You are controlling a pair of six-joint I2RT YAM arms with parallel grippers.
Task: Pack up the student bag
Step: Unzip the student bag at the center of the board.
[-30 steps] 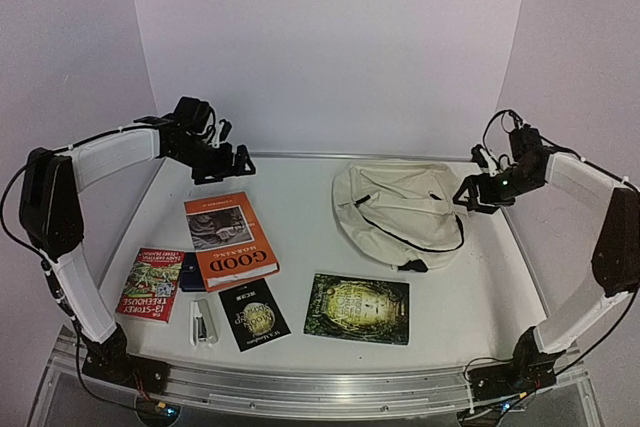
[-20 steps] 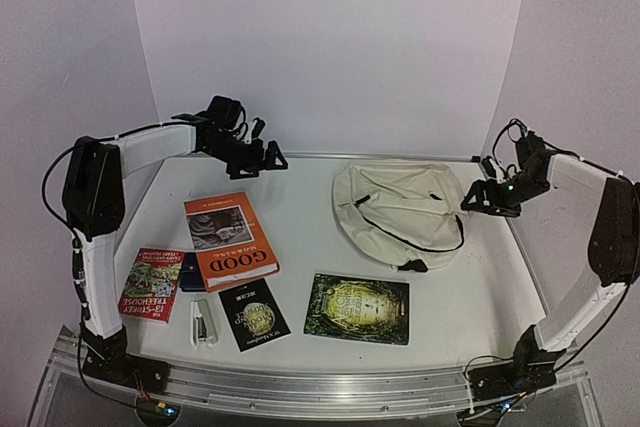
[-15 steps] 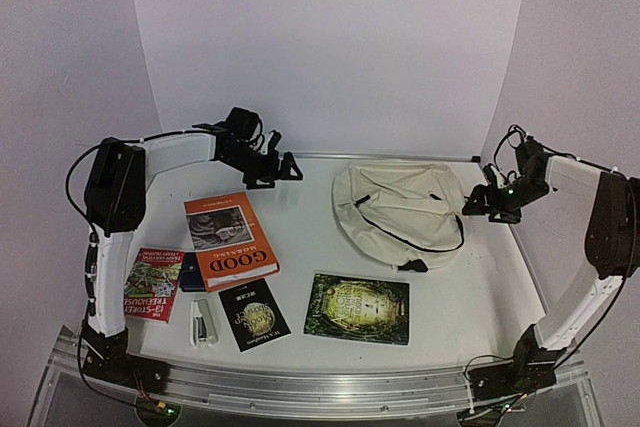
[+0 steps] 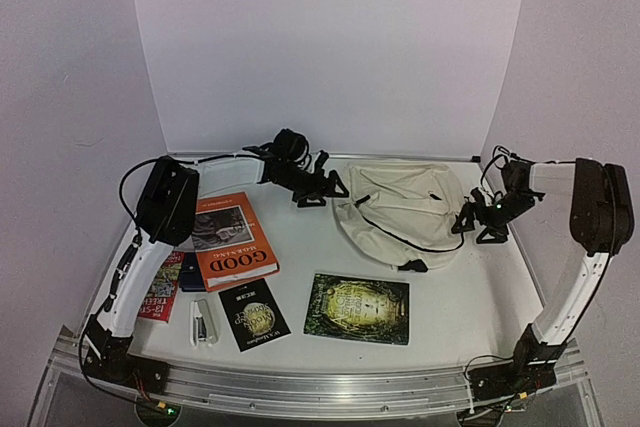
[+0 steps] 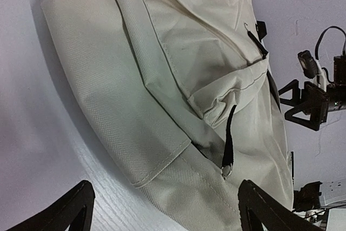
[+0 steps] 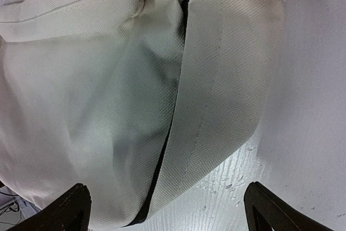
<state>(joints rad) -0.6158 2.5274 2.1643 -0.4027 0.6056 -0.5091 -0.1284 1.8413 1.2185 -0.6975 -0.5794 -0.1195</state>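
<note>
Flanking the cream soft fabric student bag (image 4: 400, 209) were both tools: the left gripper (image 4: 325, 193) just beside its left edge, and the right gripper (image 4: 476, 231) at its right edge. The bag lay flat toward the back of the white table (image 4: 300, 247), just right of centre. No opening was plainly visible from above. Each wrist view showed the fingers spread wide with nothing between them.

Judgement: the step in hand was opening the bag. One gripper ought to pin the fabric while the other takes the black pull tab (image 5: 231, 133). Pinching a loose fold risks dragging the whole bag.

Counted:
- one bag
- four books: an orange paperback (image 4: 232, 242), a red paperback (image 4: 165, 292), a small black book (image 4: 253, 314) and a dark green-and-gold book (image 4: 357, 308)
- one dark blue flat item (image 4: 192, 272), kind unclear
- one white stapler (image 4: 204, 324)
</note>
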